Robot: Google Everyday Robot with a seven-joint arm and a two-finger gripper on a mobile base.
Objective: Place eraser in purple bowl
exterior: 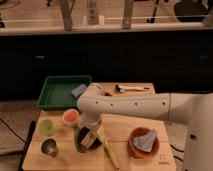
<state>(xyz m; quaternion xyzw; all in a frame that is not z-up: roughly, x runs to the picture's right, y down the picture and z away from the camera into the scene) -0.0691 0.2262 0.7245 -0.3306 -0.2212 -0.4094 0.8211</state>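
Gripper (91, 135) over the round, dark purple bowl (79, 144), lower centre — grip state cannot be told.
Small, pale, blocky eraser (89, 142) at the bowl beneath it — long axis unclear.

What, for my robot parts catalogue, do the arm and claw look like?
The arm is a smooth, cream-white rounded tube with a row of small dark dots along its side; no loose cables show. Its claw, down at the purple bowl, looks about as pale as the arm.
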